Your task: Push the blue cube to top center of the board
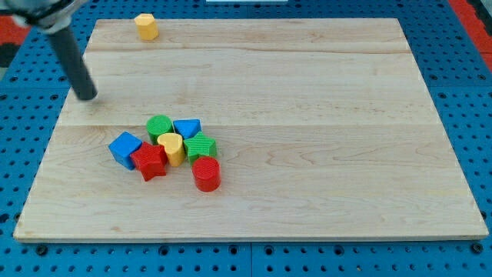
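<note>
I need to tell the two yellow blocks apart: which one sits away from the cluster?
The yellow block near the board's top-left edge stands alone. The other yellow block is packed in the cluster, touching the red star. My tip lies to the left of both.

My rod comes in from the view's top-left corner, slanting down & toward the view's right. Upper part is blurred w/ a lighter grey housing at the frame edge; can't make out detail there. Shaft is dark, straight, approx. even thickness all along. My tip (87, 97) sits low on the view's left side, in the upper half of the frame, touching down on the surface w/ a faint shadow just beside it. Nothing is in contact w/ the tip. Rest of my arm is out of frame.
</note>
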